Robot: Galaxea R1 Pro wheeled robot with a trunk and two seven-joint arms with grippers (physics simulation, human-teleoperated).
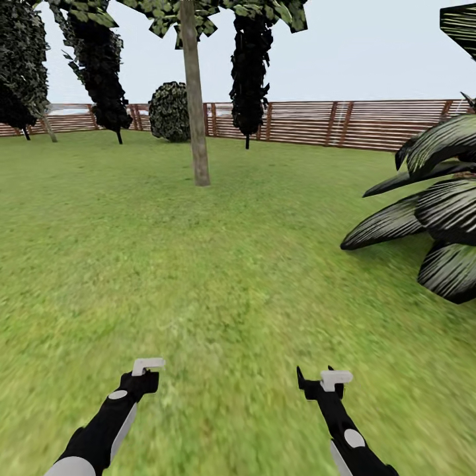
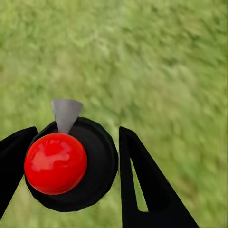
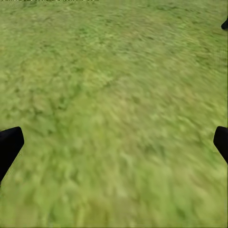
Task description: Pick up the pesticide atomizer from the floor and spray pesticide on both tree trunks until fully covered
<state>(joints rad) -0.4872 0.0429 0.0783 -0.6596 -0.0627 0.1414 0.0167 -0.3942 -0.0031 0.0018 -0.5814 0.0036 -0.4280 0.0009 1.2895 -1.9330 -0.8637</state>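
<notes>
My left gripper (image 2: 71,166) is clamped on the sprayer (image 2: 71,164), its black round body wedged between my two dark fingers (image 2: 142,185). In my left wrist view I look down on the sprayer's glossy red knob and a small grey wedge of nozzle jutting from the black rim, with blurred grass (image 2: 156,57) beneath. From my head view the left gripper (image 1: 147,371) sits low at the left with a pale grey-white piece at its tip; whether that is the nozzle head I cannot tell.

My right gripper (image 1: 324,382) hangs low at the right, holding nothing. In my right wrist view its two dark fingertips (image 3: 8,145) stand wide apart at opposite edges, open, with only lawn between them.

Beyond both arms the lawn (image 1: 218,264) runs out flat and green. To my right, big dark striped palm leaves (image 1: 430,218) reach in over the grass. Further ahead, a little left of centre, one tree (image 1: 196,106) stands with a straight, bare, grey-brown trunk rising to blocky green leaves. Behind it are a round bush (image 1: 169,111) and dark narrow trees (image 1: 250,66) on thin stems, then a brown slatted fence (image 1: 330,122) across the back.
</notes>
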